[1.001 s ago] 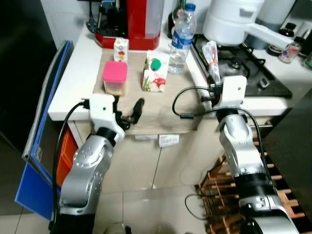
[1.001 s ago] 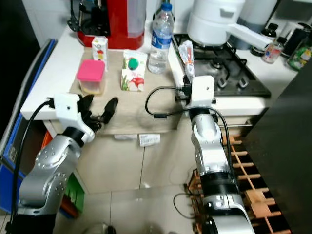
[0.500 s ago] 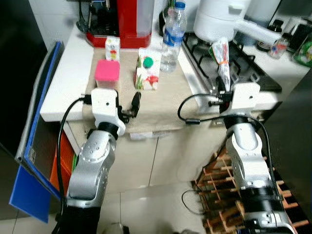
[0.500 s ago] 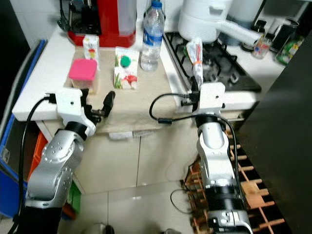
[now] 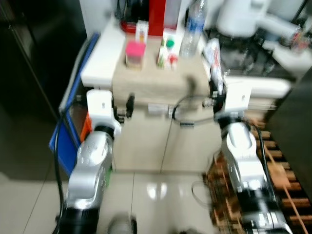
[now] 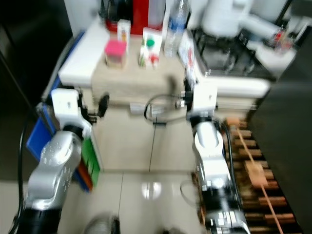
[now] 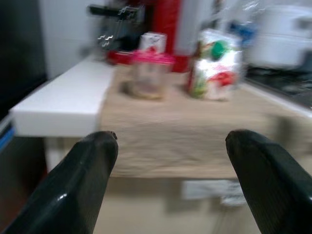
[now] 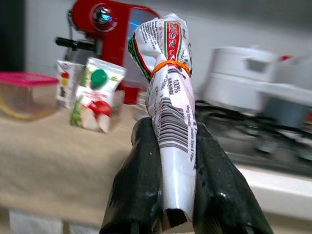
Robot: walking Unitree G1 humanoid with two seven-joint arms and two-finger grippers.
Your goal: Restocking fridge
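**Bag held at the bench edge, left fingers spread**

In the head views, both blurred, I saw the bench (image 5: 97, 68) ahead and below, with a beige mat (image 5: 156, 80) on it. On the mat stood a pink-lidded tub (image 5: 134, 53), a small carton (image 5: 142, 30) behind it, a juice carton (image 5: 168, 49) beside the tub and a water bottle (image 5: 192, 27) further right. A red machine (image 5: 158, 14) stood at the back, a white pot (image 5: 239, 17) on the hob to the right. My left gripper (image 5: 129, 106) hung in front of the bench edge, below the tub. My right arm held up a rolled bag (image 5: 213, 58) at the bench's front edge, near the hob.

In the left wrist view, the left fingers (image 7: 87, 175) were wide apart with nothing between them, pointing at the mat's front edge; tub and juice carton stood beyond.

In the right wrist view, the right gripper (image 8: 176, 156) was clamped on the bag, which stood upright between the fingers (image 8: 141, 175), an orange band (image 8: 170, 64) round its upper part.
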